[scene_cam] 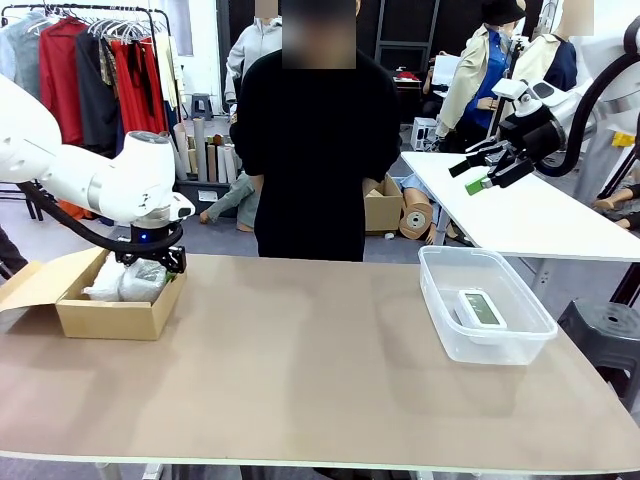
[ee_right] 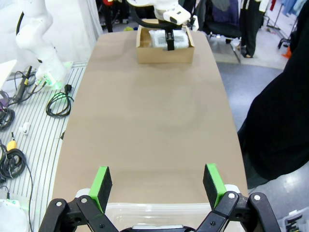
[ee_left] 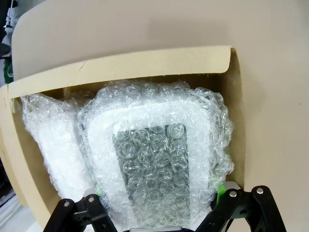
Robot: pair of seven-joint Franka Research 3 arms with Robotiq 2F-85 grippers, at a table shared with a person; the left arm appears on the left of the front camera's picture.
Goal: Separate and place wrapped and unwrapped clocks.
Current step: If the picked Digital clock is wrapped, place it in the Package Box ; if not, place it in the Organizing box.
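Front view showed the left gripper (scene_cam: 152,262) lowered over the cardboard box (scene_cam: 110,312) at the left end of the table (scene_cam: 300,380), its fingers on either side of a bubble-wrapped clock (scene_cam: 143,281), with a second wrapped clock (scene_cam: 105,285) just beside it in the box. The bare white clock (scene_cam: 481,308) lay in the clear tub (scene_cam: 487,305) at the right end, and the right gripper (scene_cam: 490,172) hung high above it, spread wide with nothing between its fingers. A person in black (scene_cam: 315,150) stood at the far side. Left wrist view looked down into the box (ee_left: 120,65): the wrapped clock (ee_left: 152,159) sat between the green pads (ee_left: 223,187), which seemed to press its wrap, though the contact was partly hidden; the other wrapped clock (ee_left: 50,140) lay against it. Right wrist view showed the right gripper (ee_right: 157,183) open over the tub rim (ee_right: 154,209), with the box (ee_right: 164,48) and the left gripper (ee_right: 169,41) at the far end of the table (ee_right: 149,121).
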